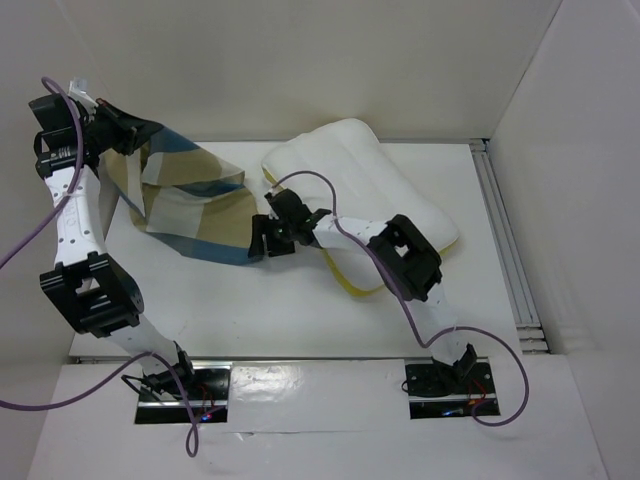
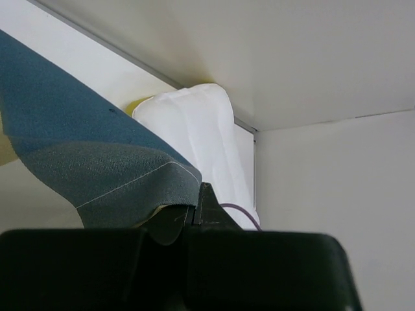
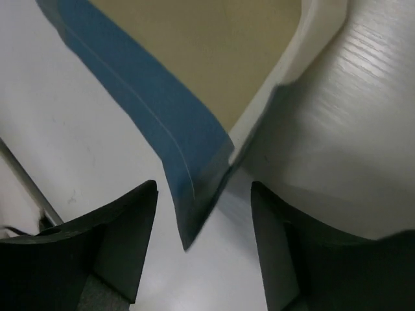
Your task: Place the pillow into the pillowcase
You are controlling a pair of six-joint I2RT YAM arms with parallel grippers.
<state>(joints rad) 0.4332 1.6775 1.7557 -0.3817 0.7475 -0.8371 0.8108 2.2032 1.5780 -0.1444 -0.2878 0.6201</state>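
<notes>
White walls close in a white table (image 1: 300, 310), and on it the pillow (image 1: 385, 165) lies flat on a slant, one end near the middle of the far edge and the other reaching toward the right edge, with yellow piping showing along its near side. Just beside its near left corner trails the pillowcase (image 1: 190, 200). This is lifted above the far left corner of the table and drapes down toward the middle, where its low corner rests on the surface. The left gripper (image 1: 122, 132) is clamped on the raised end; the left wrist view shows a fold of blue and grey cloth pinched between its fingers. The right gripper (image 3: 204, 188) hangs over the low corner with its jaws apart. The blue hem's point sits between them, untouched on either side, so it holds nothing. The step in hand looks to be taking that corner, so that the two arms can stretch the cover and open its mouth toward the pillow. To do it well, the right gripper should come down until the hem sits deep between the fingers, then close squarely. Only one layer should be caught if this edge is the opening, though whether it is cannot be told. A shallow bite risks the cloth slipping out under tension, and the right arm lies across the pillow, so it should move gently.
</notes>
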